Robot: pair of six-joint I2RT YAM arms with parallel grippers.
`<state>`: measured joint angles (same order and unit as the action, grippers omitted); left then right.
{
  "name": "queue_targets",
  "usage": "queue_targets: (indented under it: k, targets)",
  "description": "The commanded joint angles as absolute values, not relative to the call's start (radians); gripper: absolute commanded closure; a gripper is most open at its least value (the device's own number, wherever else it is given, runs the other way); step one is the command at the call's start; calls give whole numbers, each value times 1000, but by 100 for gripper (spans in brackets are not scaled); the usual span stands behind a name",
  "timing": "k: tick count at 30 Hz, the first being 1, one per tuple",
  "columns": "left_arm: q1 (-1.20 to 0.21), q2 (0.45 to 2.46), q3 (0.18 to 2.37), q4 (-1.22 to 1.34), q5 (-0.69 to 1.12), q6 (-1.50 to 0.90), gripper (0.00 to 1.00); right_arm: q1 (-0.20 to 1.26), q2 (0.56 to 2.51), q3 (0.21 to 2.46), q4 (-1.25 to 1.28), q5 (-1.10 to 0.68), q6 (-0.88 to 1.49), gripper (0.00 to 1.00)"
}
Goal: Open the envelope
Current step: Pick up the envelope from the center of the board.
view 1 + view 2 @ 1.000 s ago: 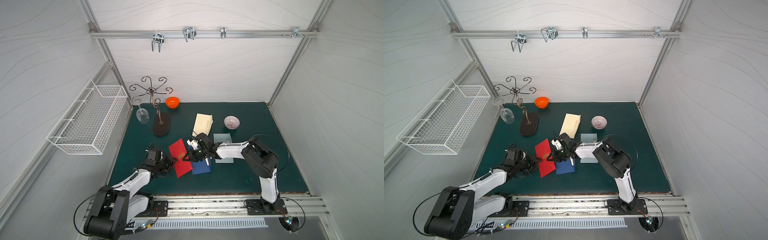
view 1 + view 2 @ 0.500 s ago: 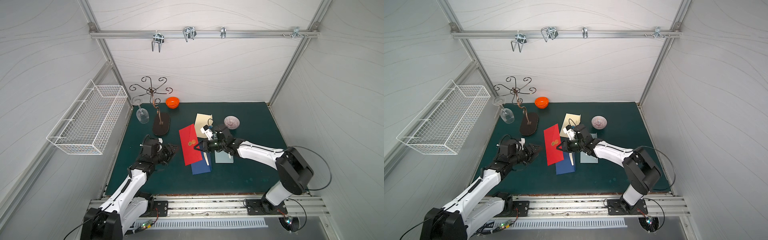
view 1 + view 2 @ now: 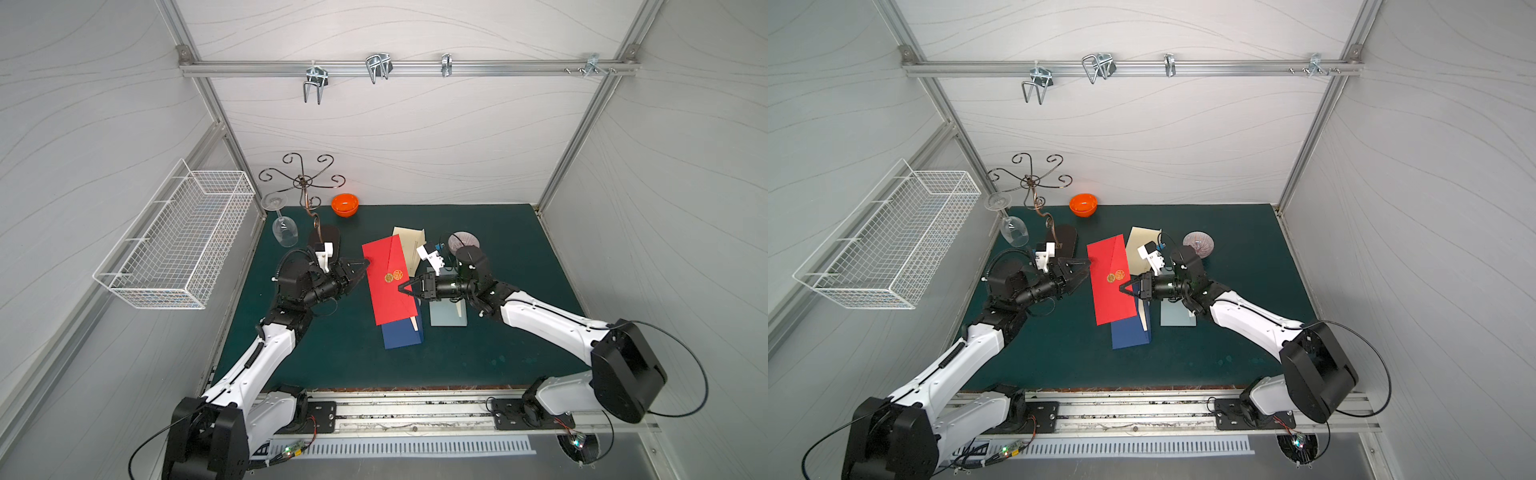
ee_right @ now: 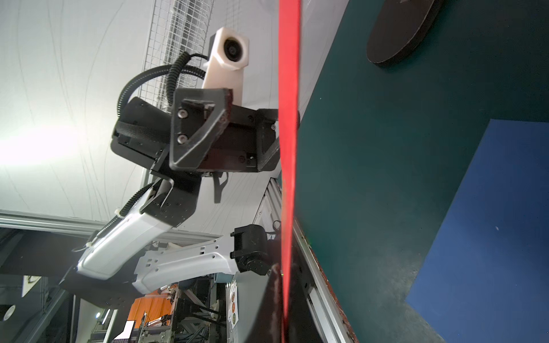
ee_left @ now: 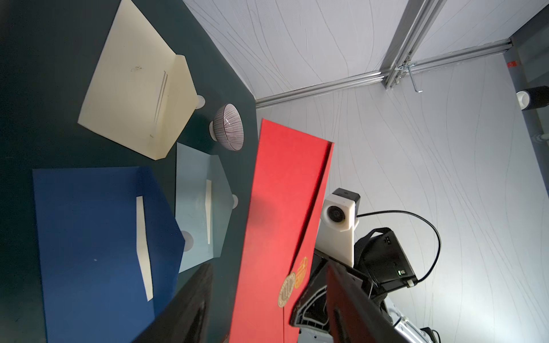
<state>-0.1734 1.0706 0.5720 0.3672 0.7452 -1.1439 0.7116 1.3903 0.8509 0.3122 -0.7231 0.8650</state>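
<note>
At mid-frame the shut right pincer (image 3: 402, 289) holds the red envelope (image 3: 388, 299), seemingly light, bendy and best taken by its flap tip (image 3: 393, 276), while the left pincer (image 3: 361, 270) gapes.

Left arm (image 3: 268, 355) and right arm (image 3: 548, 324): white moulded link shells joined by black joint housings (image 3: 623, 374), each mounted on a black screw-studded base plate (image 3: 320, 415) on a silver aluminium rail (image 3: 415, 409). Left gripper (image 3: 364, 269) and right gripper (image 3: 401, 287): black, with triangular open-frame fingers (image 4: 177, 126). White wrist camera block (image 4: 228, 53), round dark lens; black corrugated cable (image 4: 142, 80); thin black looped cable (image 5: 398, 211); silver screw heads (image 4: 181, 112).
</note>
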Motion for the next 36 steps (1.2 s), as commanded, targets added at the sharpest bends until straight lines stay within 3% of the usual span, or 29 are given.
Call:
queue_targets:
  k: [1, 14, 25, 31, 36]
  targets:
    - [-184, 1089, 608, 485, 780, -1184, 38, 710, 1383, 841, 386, -754, 894, 93]
    - [-199, 1131, 615, 617, 801, -1237, 52, 718, 1438, 842, 468, -795, 936, 91]
    - [-201, 1099, 606, 545, 788, -1184, 97, 714, 1435, 857, 332, -734, 876, 86]
    - [-201, 1054, 637, 353, 775, -1060, 100, 709, 1393, 904, 71, -608, 769, 74]
    - [-212, 1018, 707, 51, 702, -868, 100, 709, 1354, 978, -184, -422, 709, 53]
